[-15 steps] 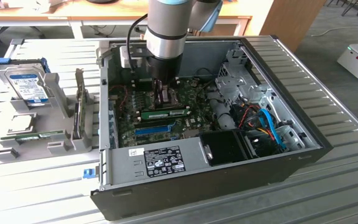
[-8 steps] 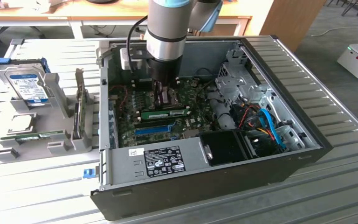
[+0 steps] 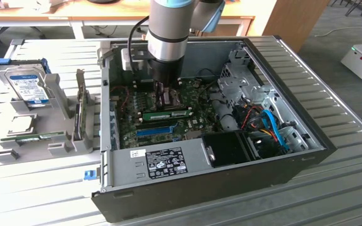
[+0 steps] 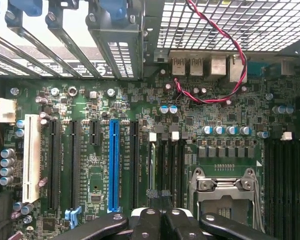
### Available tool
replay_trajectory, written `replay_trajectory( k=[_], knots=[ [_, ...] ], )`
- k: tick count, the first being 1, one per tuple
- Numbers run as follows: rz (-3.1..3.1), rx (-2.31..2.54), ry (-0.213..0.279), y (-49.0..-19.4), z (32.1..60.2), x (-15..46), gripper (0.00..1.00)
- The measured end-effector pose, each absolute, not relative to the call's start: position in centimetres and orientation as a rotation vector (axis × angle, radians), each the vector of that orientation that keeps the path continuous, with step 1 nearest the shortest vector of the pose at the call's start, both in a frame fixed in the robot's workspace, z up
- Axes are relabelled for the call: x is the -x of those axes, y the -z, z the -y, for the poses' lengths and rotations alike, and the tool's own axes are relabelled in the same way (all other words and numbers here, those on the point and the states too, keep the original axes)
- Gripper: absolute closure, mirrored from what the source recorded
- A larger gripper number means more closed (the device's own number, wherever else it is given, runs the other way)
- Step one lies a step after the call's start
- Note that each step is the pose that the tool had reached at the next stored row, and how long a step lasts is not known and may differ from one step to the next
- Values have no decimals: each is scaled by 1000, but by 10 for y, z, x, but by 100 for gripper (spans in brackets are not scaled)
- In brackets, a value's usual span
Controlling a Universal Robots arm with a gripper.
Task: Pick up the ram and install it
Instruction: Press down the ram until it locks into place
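While nothing printed is legible, there are labels: a black sticker [image 3: 168,160] with white logos on the grey metal panel at the case's near edge, text too small to read. The hard drive [image 3: 30,87] in the grey rack [image 3: 55,141] on the exterior view's left has a blue-and-white label, also unreadable.

The gripper [image 3: 166,96] is down inside the open PC case [image 3: 307,141], over the motherboard, with its fingers drawn fully together. Can't tell if anything is pinched between them.

The ram [image 3: 166,114] is a green stick with a white label. It sits on edge on the motherboard, just beside the fingertips and on the side nearer the exterior camera. Whether it touches them or is seated in a slot, can't tell. A second green stick [image 3: 39,137] lies in the rack, well apart.

Exterior view adds the blue data cables [image 3: 272,125] at the case's right end.

Wrist view gives board detail:
- black gripper [image 4: 160,220] fingers meeting over the board
- long blue slot [image 4: 113,165]
- white slot [image 4: 32,157]
- CPU socket [image 4: 225,190]
- red-and-black twisted wire [image 4: 215,95]

Silkscreen runs beside the slots, illegible.
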State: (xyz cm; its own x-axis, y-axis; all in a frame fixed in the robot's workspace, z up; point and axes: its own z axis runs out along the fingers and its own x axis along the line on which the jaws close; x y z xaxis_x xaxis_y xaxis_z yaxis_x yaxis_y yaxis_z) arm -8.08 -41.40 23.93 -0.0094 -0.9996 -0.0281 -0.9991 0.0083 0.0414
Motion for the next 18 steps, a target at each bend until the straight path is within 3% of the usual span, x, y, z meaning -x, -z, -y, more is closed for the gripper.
replay_trajectory(
  k=[18],
  knots=[
    [2224,-2205,77,-236,414,83,89]
  ],
)
